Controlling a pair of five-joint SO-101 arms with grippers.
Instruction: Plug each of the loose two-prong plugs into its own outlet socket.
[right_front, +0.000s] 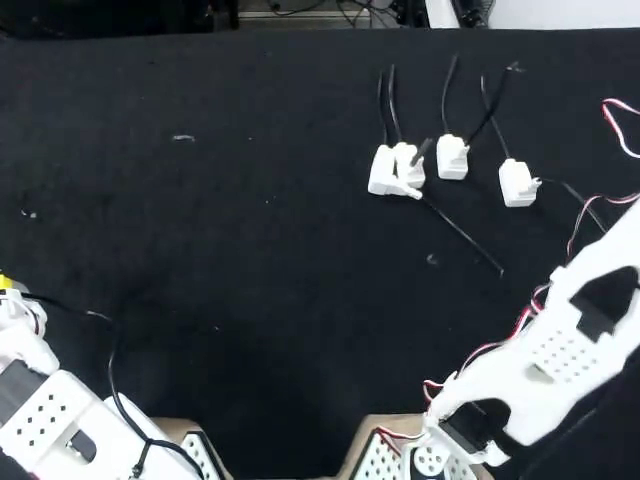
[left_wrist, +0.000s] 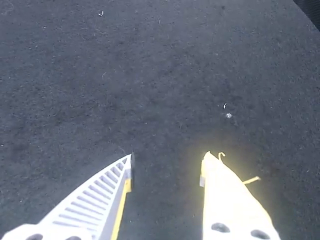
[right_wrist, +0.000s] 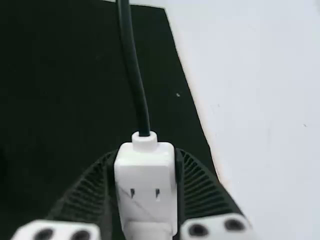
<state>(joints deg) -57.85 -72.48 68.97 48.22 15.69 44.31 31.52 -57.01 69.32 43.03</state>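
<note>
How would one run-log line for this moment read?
left gripper: open, above black mat | right gripper: shut on white connector | other connectors: loose on mat

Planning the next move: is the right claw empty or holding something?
Holding. The right claw is shut on a white socket with two slots, fingers pressed against both its sides, black cable leading away.

The black mat lies open across the left and centre of the high view. At upper right, white plugs and their cords crowd it, with narrow gaps between them.
</note>
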